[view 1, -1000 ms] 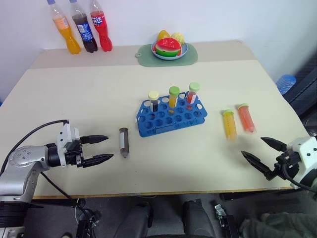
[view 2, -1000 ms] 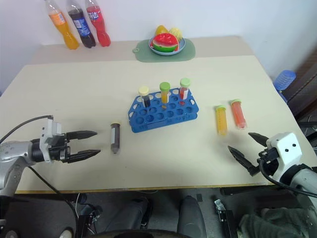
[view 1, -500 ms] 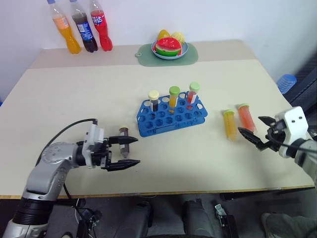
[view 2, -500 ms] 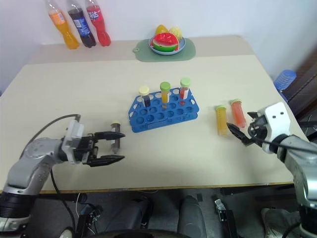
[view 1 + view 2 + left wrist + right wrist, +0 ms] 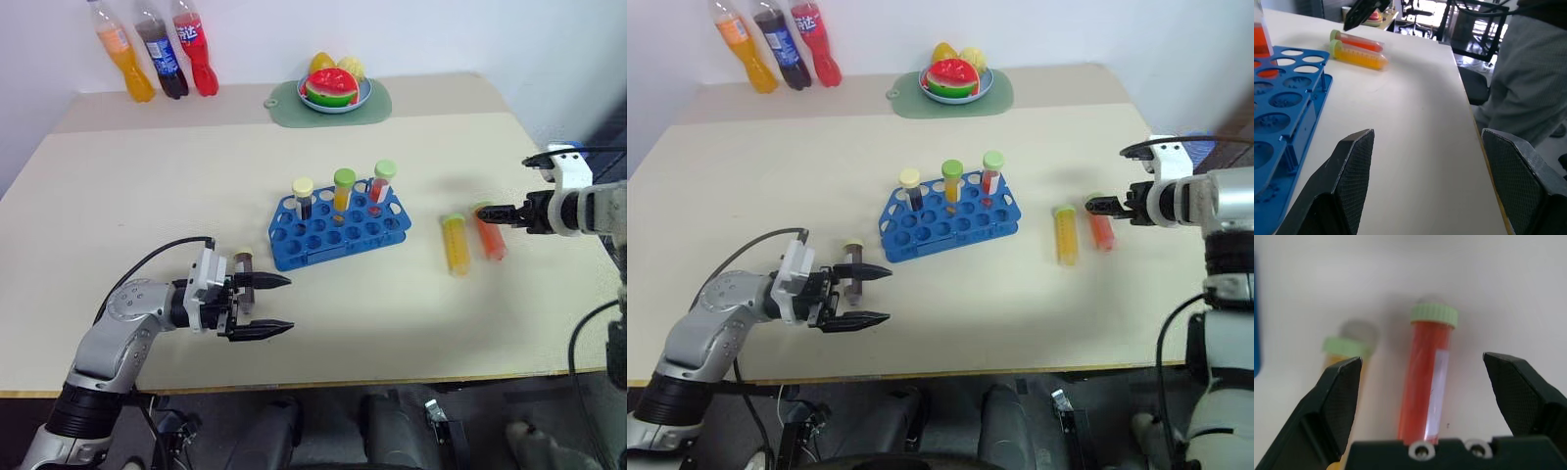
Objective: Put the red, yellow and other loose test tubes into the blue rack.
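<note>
Beige tabletop (image 5: 147,196) carried everything. Nearest, the left pincer (image 5: 265,305) had slid in from the side and stood open above the brown tube (image 5: 244,272), not yet gripping it. Further, the blue rack (image 5: 338,230) held three upright tubes. Beyond it, the right pincer (image 5: 1430,396) had swung forward over the red tube (image 5: 1429,377), jaws wide open; the yellow tube (image 5: 455,243) lay just beside. Only the right grasp seemed ready.

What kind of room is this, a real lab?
More likely a robot practice room set up like a lab: a plain table holds a blue rack of test tubes, soda bottles and a plate of toy fruit.
</note>
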`<state>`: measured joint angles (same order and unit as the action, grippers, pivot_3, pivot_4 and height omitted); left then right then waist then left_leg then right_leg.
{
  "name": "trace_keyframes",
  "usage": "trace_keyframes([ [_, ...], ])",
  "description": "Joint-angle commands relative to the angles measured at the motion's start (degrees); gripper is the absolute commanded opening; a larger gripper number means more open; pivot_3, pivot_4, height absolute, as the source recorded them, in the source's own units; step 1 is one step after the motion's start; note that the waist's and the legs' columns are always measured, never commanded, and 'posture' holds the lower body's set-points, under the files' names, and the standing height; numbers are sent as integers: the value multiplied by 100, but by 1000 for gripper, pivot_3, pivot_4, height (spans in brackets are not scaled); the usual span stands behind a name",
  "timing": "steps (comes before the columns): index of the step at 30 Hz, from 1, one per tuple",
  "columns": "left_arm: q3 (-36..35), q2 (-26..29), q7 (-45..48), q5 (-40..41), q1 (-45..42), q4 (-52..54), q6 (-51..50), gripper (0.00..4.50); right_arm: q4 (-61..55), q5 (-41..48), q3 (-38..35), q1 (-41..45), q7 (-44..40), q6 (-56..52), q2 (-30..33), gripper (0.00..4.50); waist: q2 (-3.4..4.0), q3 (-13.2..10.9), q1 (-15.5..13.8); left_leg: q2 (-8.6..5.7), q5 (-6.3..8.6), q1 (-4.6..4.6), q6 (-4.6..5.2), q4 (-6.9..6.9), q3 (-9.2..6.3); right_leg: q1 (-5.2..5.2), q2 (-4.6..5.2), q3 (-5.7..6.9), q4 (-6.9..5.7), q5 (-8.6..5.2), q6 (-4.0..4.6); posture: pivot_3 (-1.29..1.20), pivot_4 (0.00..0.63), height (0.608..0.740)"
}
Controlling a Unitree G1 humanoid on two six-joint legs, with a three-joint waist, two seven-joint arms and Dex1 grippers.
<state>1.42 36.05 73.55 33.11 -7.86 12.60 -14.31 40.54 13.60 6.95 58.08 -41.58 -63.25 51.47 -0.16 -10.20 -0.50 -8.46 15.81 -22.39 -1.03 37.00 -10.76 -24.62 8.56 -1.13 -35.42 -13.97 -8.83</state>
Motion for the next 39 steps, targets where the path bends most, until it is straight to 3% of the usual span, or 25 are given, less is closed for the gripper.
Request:
trace_keyframes([
  [1,-82,35,-114,69,199,347,-3,3624,1063,-575,330,446,-182,736,-200,4390,0,0,15,0,1,0,1,0,1,0,0,0,4,2,0,0,150,740],
  [6,-267,116,-270,270,454,640,-203,3624,2285,-1228,601,801,-192,1630,-581,4390,1,1,32,0,0,-1,-1,4,1,0,-2,0,3,8,2,0,150,740],
  [9,-325,185,-321,274,539,708,-206,3679,2638,-1508,734,925,-504,1895,-729,3481,2,2,54,1,-3,3,-5,7,0,5,-4,-1,2,17,5,0,150,740],
  [14,-371,207,-388,312,615,806,-269,3679,2780,-1818,759,997,-803,2124,-797,1070,2,4,119,1,-5,6,-8,9,-2,7,-6,-1,-5,21,6,0,150,740],
  [15,-353,202,-395,310,607,807,-270,3679,2754,-1864,745,974,-808,2194,-762,786,3,4,120,2,-5,6,-8,8,-2,6,-6,-1,-5,21,6,0,150,740],
  [20,-263,142,-415,265,442,693,-237,3679,2206,-1906,497,768,-765,2981,-396,780,4,3,102,0,-5,6,-8,10,-3,6,-5,-1,-4,22,6,0,150,740],
  [25,-264,91,-412,223,317,510,-172,3679,-494,-650,-1222,-485,-662,3684,-177,780,26,-9,112,-2,-5,0,-8,3,0,-3,-3,-3,-4,22,4,0,150,740],
  [27,-227,42,-372,198,181,342,-136,3679,-2038,-79,-1969,-1349,-371,3865,-583,780,27,-7,133,10,-6,0,-8,0,1,-7,-12,-2,-6,22,5,0,150,740],
  [30,-193,-28,-294,162,-55,83,-83,3679,-3599,445,-2504,-2219,96,4037,-1301,780,27,-6,146,25,-5,4,-10,8,7,-7,-31,-10,-11,25,8,0,150,740],
  [32,-189,-70,-233,115,-227,-126,-11,3679,-4400,781,-2655,-2657,716,4255,-2217,780,27,-5,135,26,-8,4,-15,14,8,-7,-33,-14,-16,31,13,0,150,740],
  [35,-226,-96,-178,143,-343,-276,2,3679,-4795,758,-2523,-3005,1106,4790,-2984,780,29,-7,124,29,-13,7,-23,16,6,-8,-40,-19,-24,39,19,0,150,740],
  [39,-242,-112,-92,166,-432,-389,28,3679,-4504,294,-1910,-3393,1355,6118,-3843,780,25,-4,119,26,-14,8,-24,20,8,-9,-41,-24,-29,41,20,0,150,740],
])
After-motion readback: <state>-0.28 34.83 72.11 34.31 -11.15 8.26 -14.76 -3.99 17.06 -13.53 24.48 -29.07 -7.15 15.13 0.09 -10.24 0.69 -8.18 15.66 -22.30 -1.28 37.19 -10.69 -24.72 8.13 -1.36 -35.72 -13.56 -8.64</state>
